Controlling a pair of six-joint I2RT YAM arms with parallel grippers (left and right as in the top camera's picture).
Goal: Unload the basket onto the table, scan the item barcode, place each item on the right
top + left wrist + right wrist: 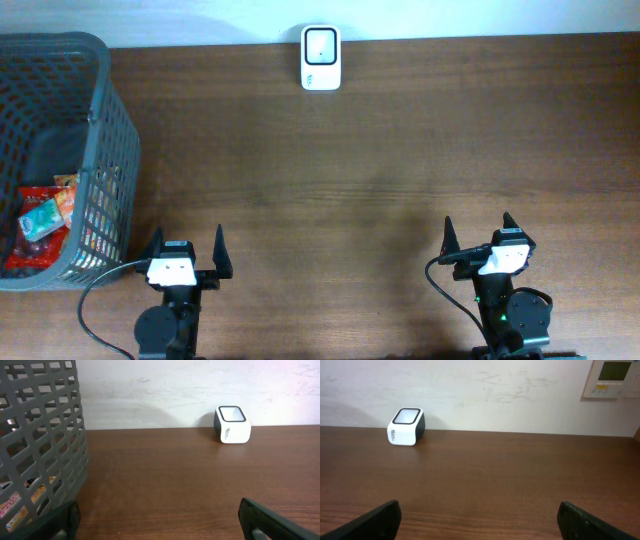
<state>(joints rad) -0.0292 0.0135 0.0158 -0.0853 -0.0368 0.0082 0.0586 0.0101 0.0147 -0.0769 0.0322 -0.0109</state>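
A white barcode scanner (pixel 321 58) with a dark window stands at the table's far edge, middle; it also shows in the left wrist view as the scanner (pixel 232 425) and in the right wrist view as the scanner (pixel 406 426). Red and teal snack packets, the items (pixel 42 225), lie inside the grey mesh basket (pixel 95 120) at the left. My left gripper (pixel 187 247) sits at the near edge beside the basket, open and empty. My right gripper (pixel 477 231) is at the near right, open and empty. Both are far from the scanner.
The basket wall (pixel 40 435) fills the left of the left wrist view, close to my left finger. A wall panel (pixel 612 377) hangs behind the table at the right. Brown wood tabletop (pixel 350 180) lies between the grippers and the scanner.
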